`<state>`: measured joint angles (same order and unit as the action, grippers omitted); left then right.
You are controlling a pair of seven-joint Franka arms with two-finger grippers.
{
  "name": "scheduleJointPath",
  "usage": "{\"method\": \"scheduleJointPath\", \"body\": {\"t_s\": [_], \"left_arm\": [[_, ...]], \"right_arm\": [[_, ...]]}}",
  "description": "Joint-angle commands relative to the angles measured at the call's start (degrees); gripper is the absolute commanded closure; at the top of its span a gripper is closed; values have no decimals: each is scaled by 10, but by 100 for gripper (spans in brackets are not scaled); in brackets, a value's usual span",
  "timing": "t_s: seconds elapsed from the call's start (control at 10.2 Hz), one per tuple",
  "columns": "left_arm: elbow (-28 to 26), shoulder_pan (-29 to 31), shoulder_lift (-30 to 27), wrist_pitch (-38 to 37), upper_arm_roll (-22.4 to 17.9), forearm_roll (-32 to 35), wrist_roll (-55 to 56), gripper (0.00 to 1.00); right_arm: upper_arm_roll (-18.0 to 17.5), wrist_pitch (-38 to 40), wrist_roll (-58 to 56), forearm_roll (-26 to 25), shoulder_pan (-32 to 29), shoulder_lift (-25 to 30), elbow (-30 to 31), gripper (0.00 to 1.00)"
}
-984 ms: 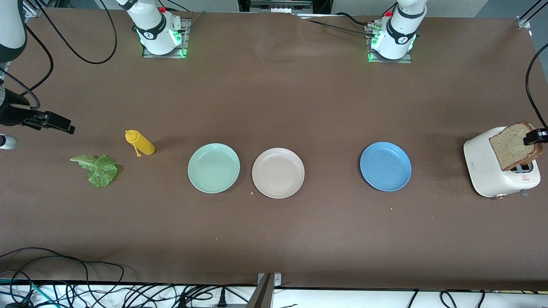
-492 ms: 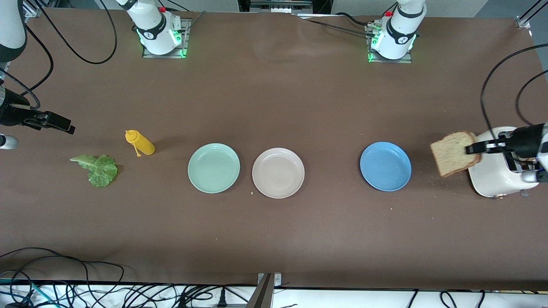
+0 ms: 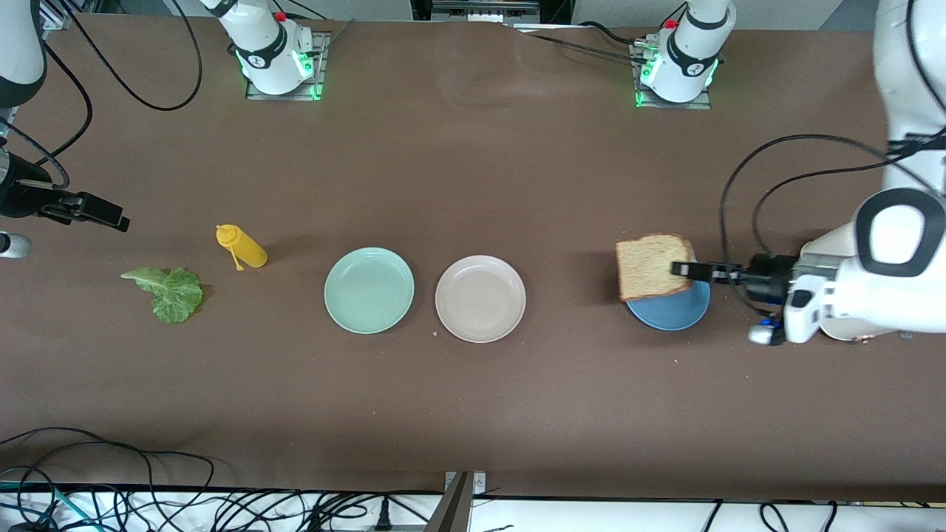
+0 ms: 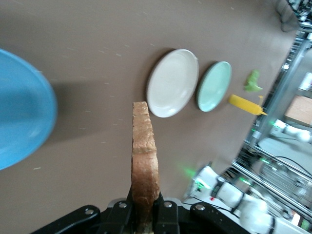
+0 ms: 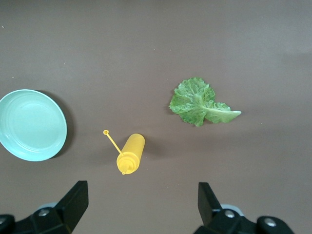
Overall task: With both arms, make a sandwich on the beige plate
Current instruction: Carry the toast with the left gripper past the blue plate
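A: Where's the bread slice (image 3: 654,266)?

B: Up in the air over the blue plate (image 3: 669,314), pinched by one edge in the left gripper (image 3: 686,270), whose fingers are clamped tight on it. In the left wrist view the bread slice (image 4: 145,163) shows edge-on, rising straight out of the gripper (image 4: 145,219).

A: And the beige plate (image 3: 480,298)?

B: Bare, at the middle of the counter (image 3: 473,162), with the mint-green plate (image 3: 369,290) just beside it toward the right arm's end. The blue plate sits well apart from it toward the left arm's end.

A: The lettuce?

B: The lettuce leaf (image 3: 168,291) lies flat on the counter near the right arm's end. A yellow squeeze bottle (image 3: 242,247) lies on its side between the leaf and the mint-green plate, a little farther from the front camera than the leaf.

A: What about the right arm?

B: It waits. The right gripper (image 5: 141,207) hangs over the counter near the bottle and the leaf, fingers (image 5: 73,202) spread wide, holding nothing.

A: Anything else?

B: A white toaster (image 3: 850,325) is mostly hidden under the left arm.
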<state>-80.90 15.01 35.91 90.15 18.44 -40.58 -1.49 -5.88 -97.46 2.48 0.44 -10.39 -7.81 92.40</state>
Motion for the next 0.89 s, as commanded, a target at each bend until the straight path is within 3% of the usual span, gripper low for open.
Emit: {"method": "scheduleJointPath", "body": {"t_s": [0.0, 0.59, 0.79], "left_arm": [[23, -41, 47, 36, -4, -76, -36, 100], [23, -147, 120, 204, -4, -213, -152, 100], [24, -184, 136, 271, -4, -219, -160, 100]], "right_arm": [[-1, 4, 3, -6, -1, 5, 2, 0], [-1, 4, 3, -6, -1, 5, 2, 0], [-1, 4, 2, -6, -1, 5, 2, 0]]}}
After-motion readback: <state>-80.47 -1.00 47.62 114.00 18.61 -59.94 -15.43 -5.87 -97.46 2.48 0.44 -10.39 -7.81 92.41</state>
